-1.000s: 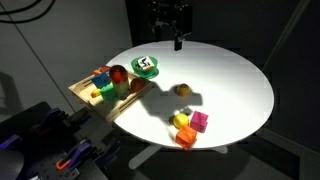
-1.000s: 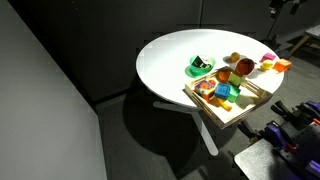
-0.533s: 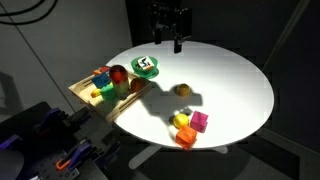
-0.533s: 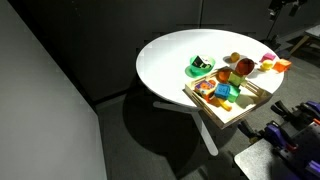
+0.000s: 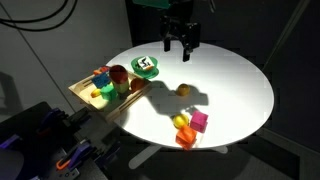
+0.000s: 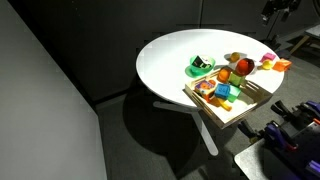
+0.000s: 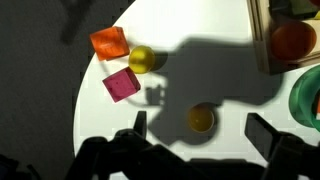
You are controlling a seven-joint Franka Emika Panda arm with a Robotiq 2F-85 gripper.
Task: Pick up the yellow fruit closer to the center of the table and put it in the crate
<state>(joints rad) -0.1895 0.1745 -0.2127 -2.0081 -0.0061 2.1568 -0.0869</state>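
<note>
- The approach step is in hand: the fingers point(image 7: 262, 136) hang above the tabletop point(image 5: 235, 90), spread wide and holding nothing.
- The yellow fruit point(image 7: 201, 119) lies near mid-table. In the wrist view it sits between the fingers, apart from the brighter fruit point(image 7: 141, 58) and pink block point(image 7: 121, 84).
- Next, I'd judge: come straight down, close on it, then carry it to the crate point(image 5: 84, 93).
</note>
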